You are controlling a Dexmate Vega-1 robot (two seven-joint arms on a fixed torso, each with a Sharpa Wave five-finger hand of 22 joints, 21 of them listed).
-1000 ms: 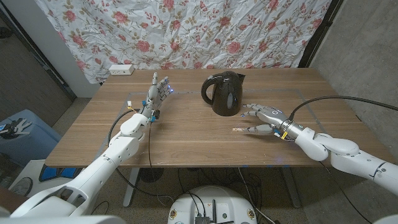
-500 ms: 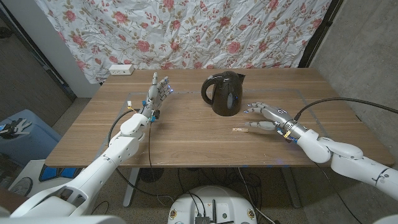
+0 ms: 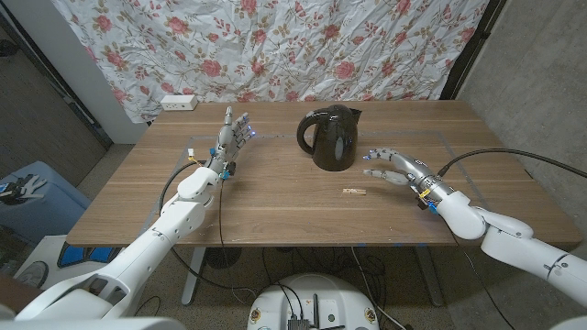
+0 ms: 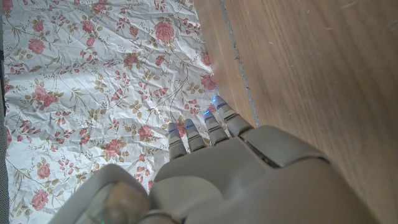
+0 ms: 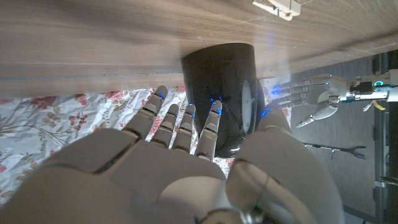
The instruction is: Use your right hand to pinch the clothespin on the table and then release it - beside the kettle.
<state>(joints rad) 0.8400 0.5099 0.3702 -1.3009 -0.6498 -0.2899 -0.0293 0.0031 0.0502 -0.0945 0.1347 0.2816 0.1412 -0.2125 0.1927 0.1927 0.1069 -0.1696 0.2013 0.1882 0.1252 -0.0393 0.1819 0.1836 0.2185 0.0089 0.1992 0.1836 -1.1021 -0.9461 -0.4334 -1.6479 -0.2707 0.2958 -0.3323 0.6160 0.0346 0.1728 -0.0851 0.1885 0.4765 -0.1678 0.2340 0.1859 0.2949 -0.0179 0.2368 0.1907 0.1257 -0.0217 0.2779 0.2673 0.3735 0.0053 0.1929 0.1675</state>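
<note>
One clothespin (image 3: 353,192) lies free on the tabletop (image 3: 275,206), just beyond the right hand's (image 3: 389,168) spread, empty fingertips, long axis pointing toward them.

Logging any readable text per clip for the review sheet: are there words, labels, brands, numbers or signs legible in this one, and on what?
None can be read in any view.
Kettle: plain black, no brand or mark visible.
Clothespin: too small to show any print.
White box at the table's far edge: no legible marking.
Floral cloth: pattern only, no text.
</note>
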